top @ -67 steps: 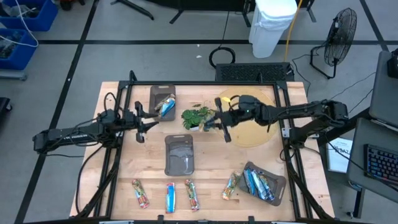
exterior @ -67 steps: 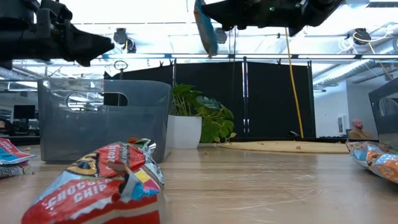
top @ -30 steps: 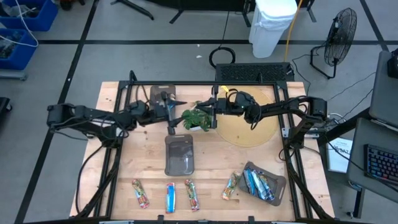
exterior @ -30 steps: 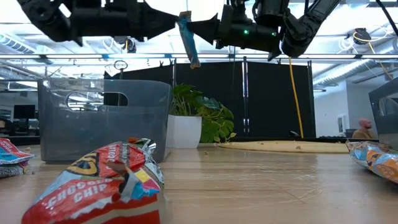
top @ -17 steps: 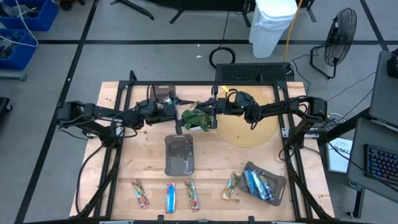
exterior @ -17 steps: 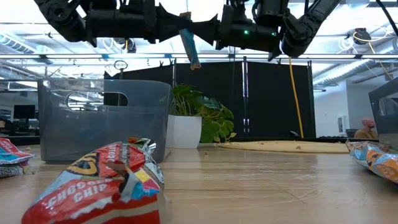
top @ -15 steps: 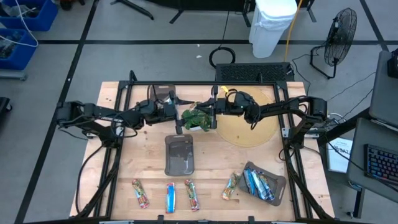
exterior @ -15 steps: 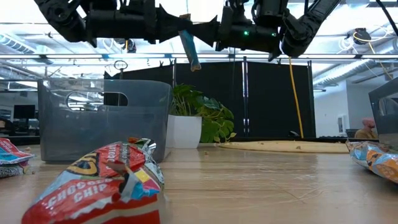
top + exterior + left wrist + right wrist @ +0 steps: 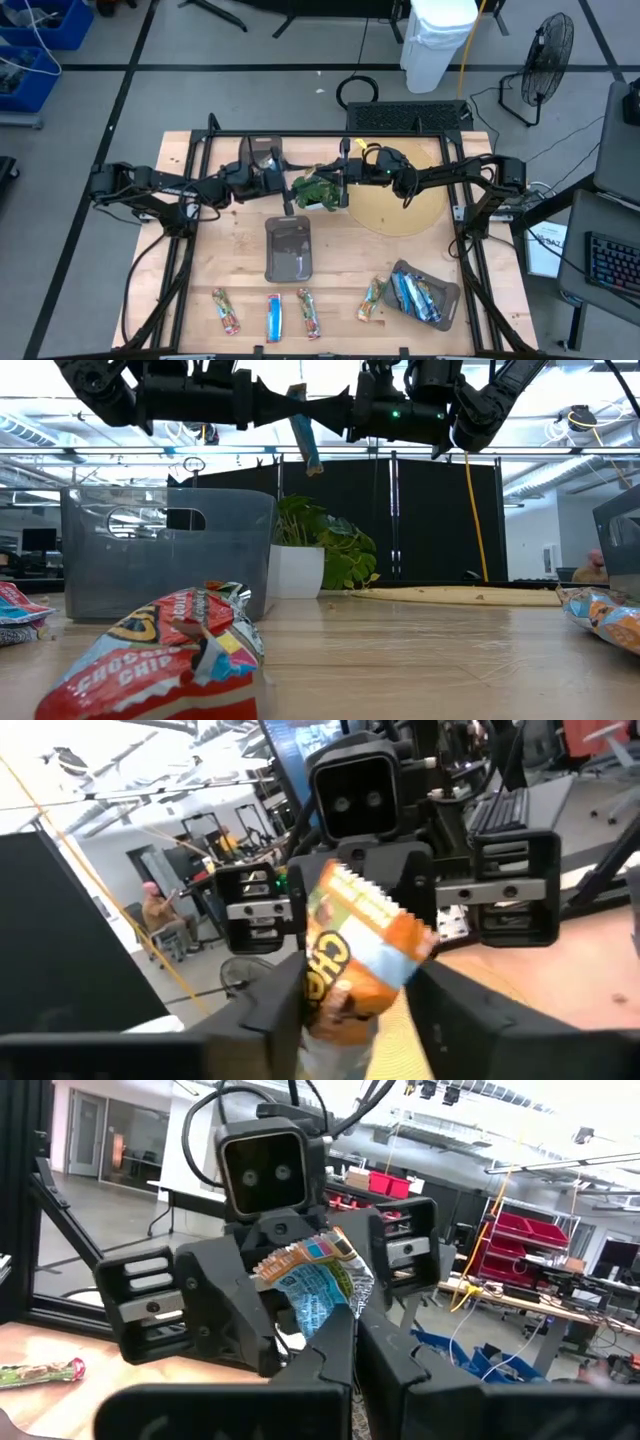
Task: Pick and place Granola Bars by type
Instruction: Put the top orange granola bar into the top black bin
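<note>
Left end effector [image 9: 283, 407] has come in and is closing on the blue granola bar [image 9: 303, 428], which hangs mid-air above the plant [image 9: 315, 188]. Right end effector [image 9: 325, 408] stays clenched on it. I read this as a handover, release pending.

One blue-and-orange granola bar [image 9: 304, 430] hangs upright in mid-air above the table's middle, pinched only by the right gripper, while three bars [image 9: 268, 314] lie at six o'clock (red, blue, red) and others fill the tray [image 9: 452, 297] at five.
</note>
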Robot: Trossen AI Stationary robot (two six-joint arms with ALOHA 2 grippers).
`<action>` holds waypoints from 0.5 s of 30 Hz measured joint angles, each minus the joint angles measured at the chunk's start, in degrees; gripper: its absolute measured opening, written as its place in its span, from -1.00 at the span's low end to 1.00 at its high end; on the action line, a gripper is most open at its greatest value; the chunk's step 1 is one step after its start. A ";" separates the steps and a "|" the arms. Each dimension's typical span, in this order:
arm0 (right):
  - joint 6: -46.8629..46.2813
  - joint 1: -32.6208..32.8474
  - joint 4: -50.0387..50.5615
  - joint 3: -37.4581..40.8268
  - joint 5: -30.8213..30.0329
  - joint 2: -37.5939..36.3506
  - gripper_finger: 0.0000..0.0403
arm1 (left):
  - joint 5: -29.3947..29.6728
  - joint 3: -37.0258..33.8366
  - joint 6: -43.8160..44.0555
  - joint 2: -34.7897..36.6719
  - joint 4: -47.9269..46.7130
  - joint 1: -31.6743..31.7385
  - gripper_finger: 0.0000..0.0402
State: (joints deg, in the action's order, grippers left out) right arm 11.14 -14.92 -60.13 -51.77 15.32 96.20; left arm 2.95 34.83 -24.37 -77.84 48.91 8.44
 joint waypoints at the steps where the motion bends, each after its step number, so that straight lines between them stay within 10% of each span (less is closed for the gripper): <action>1: 0.02 0.00 0.05 0.00 0.25 0.00 -1.00 | 0.29 0.00 -0.58 0.00 -0.10 -0.25 -0.26; 7: 0.22 0.02 0.34 0.02 0.80 -0.07 -1.00 | 1.00 -0.04 -3.57 0.09 -0.20 -0.69 -0.81; 15: 0.14 0.00 0.62 0.04 -0.14 -0.02 -0.98 | 3.82 -0.05 -4.10 0.07 -0.77 -0.75 -0.83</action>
State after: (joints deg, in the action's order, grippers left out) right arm 11.28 -14.92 -59.51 -51.72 15.18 96.18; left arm 6.77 34.78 -28.47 -77.78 48.14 7.68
